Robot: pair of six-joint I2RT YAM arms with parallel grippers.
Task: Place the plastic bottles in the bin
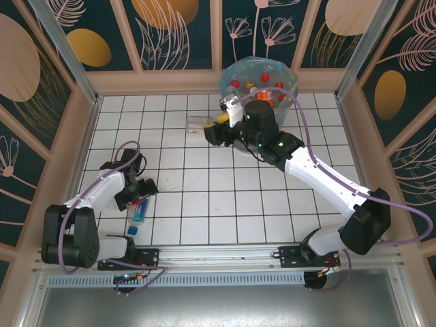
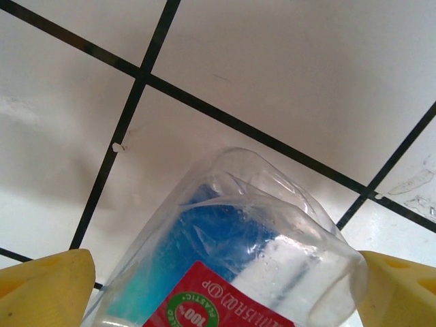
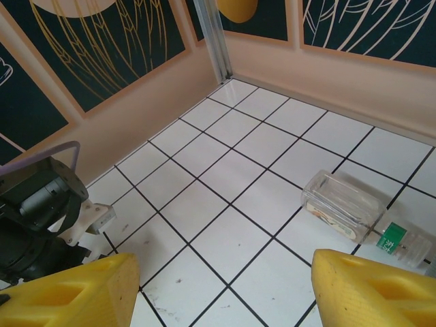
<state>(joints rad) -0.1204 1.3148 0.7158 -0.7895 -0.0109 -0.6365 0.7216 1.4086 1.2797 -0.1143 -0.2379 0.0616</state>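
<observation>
Our left fingers (image 2: 48, 286) stand wide open on both sides of a blue-labelled bottle (image 2: 231, 238) lying on the tabletop (image 1: 204, 204), its long axis crossing them; the right fingers (image 3: 82, 293), apart and empty, are nearer the bin (image 1: 228, 75)

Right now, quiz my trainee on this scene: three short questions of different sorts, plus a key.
1. True or false: the right fingers are gripping the clear bottle.
2. What colour shows inside the red-labelled bottle between the left fingers? A red, B blue, C green.
3. Fill in: seen from the arms' bases, the bin stands at the ___ edge of the table.

Key: 1 false, it lies on the tiles beyond them; 2 B; 3 far.
</observation>
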